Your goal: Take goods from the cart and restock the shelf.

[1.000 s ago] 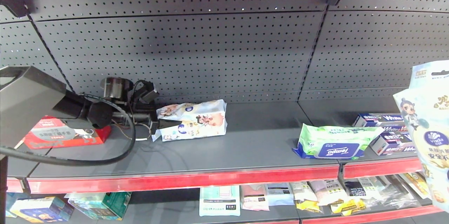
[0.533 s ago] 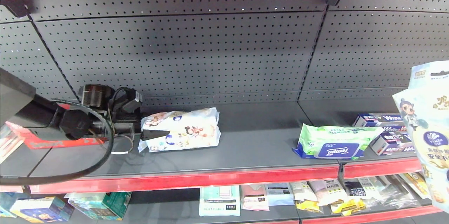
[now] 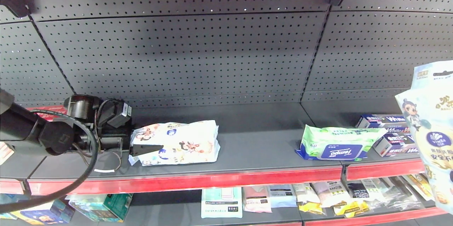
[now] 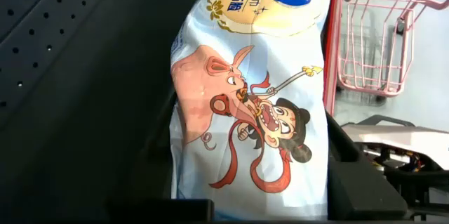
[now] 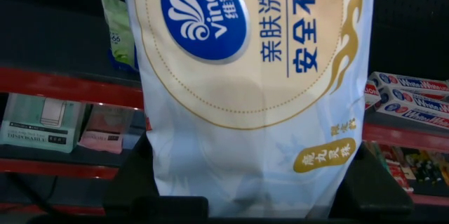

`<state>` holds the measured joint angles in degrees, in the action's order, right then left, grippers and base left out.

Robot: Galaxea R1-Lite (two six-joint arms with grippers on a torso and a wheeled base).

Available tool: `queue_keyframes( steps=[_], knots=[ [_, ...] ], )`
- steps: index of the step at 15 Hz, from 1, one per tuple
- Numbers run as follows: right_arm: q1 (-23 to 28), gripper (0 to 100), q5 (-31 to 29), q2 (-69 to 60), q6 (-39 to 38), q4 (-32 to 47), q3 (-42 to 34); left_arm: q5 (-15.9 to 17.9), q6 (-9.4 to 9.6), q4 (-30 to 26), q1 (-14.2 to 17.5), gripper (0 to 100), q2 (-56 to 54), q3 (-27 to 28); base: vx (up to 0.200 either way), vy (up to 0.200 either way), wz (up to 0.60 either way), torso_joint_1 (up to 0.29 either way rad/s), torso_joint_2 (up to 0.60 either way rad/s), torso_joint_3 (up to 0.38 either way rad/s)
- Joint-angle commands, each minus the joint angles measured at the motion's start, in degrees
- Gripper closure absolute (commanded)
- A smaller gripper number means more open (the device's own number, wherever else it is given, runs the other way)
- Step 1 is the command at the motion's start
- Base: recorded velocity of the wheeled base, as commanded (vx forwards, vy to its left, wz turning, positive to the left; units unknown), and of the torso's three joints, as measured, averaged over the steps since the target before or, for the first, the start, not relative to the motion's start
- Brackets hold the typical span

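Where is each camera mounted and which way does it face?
Head view: on the head, facing down at the shelf; shows the left arm, left gripper on the cartoon pack.
Left wrist view: on that wrist, facing along its fingers at this pack, pink cart beyond.
Right wrist view: on that wrist, facing the white pack between its fingers.
Shared: head and right wrist views both show the green wipes.

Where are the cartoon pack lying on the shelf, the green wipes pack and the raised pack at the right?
Cartoon pack (image 3: 177,142): head view, middle of its top face.
Green wipes pack (image 3: 341,152): head view, its blue label.
Raised pack (image 3: 433,141): head view, its front face.
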<state>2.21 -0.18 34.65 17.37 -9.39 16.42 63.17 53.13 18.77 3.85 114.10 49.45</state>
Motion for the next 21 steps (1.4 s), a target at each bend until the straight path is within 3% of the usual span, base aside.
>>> queue_keyframes(
  steps=[1,10,15,21],
  knots=[
    [0.0,100,0.0,0.2,0.0,0.0,0.0,0.1,0.66,0.0,0.1,100,-0.5,-0.6,0.0,0.0,0.0,0.0,0.0,0.0],
    [0.1,100,-0.1,0.0,0.0,0.0,0.2,0.8,3.83,0.2,0.3,100,-0.8,-5.1,0.0,0.0,0.0,0.0,0.0,0.0],
    [0.1,100,-0.1,0.2,0.0,0.0,0.4,0.8,4.44,0.2,2.9,100,-0.5,-6.2,0.0,0.0,0.0,0.0,0.0,0.0],
    [0.1,100,-0.1,0.2,0.0,0.0,0.4,2.3,5.58,0.0,2.7,100,-0.2,-6.5,0.0,0.0,0.0,0.0,0.0,0.0]
  ],
)
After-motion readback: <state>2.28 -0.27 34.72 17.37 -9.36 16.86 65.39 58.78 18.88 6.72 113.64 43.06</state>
